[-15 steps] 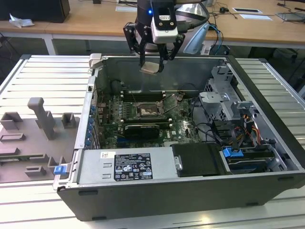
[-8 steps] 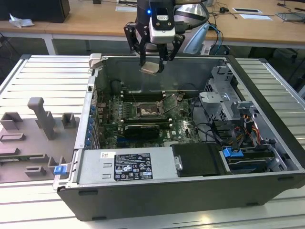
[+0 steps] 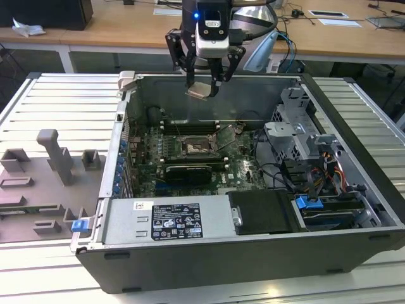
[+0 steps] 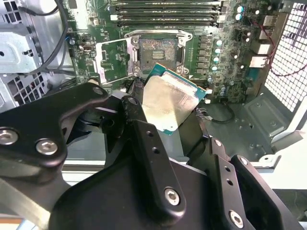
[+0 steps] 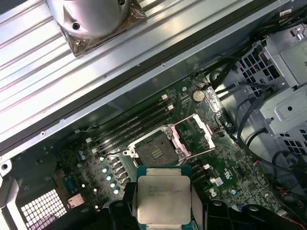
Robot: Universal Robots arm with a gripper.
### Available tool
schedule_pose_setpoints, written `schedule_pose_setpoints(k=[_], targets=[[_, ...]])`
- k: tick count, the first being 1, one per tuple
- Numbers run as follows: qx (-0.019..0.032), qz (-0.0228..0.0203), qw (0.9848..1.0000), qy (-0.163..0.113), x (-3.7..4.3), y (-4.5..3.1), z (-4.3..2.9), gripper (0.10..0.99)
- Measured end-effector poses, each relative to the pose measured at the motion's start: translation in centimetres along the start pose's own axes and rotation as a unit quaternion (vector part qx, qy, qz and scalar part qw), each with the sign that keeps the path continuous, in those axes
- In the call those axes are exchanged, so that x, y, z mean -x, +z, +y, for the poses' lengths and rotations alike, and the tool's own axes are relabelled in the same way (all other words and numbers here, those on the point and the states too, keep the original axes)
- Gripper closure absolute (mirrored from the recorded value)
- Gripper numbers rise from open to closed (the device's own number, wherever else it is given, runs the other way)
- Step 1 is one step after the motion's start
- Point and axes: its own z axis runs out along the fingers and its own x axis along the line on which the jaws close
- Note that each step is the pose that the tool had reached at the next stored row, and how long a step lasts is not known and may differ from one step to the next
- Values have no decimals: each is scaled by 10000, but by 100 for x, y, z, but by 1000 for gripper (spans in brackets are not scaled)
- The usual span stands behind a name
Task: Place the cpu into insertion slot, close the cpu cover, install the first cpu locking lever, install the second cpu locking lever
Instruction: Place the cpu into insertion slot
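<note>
My gripper (image 3: 204, 84) hangs above the open computer case, over its back wall, shut on the cpu (image 3: 201, 90). The cpu (image 4: 170, 103) is a flat square chip with a pale metal top and a green edge, held tilted between the black fingers (image 4: 139, 127). In the first wrist view the cpu (image 5: 163, 197) sits below the insertion slot (image 5: 156, 151), apart from it. The insertion slot (image 3: 197, 147) lies bare on the green board, a dark square socket (image 4: 158, 50). The cpu cover (image 4: 112, 60) is swung open beside the slot, and shows too in the first wrist view (image 5: 194, 134).
Long memory slots (image 3: 190, 123) run behind the socket and a long black card (image 3: 188, 172) lies in front of it. A labelled power supply (image 3: 168, 221) fills the case front. Drive cages and cables (image 3: 304, 142) crowd the exterior view's right. Grey fixtures (image 3: 57, 158) stand outside on the left.
</note>
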Motion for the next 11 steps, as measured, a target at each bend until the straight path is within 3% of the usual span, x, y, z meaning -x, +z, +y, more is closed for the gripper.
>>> schedule_pose_setpoints(k=[11], targets=[[8, -42, 9987, 505, 0, 6, 0, 549]])
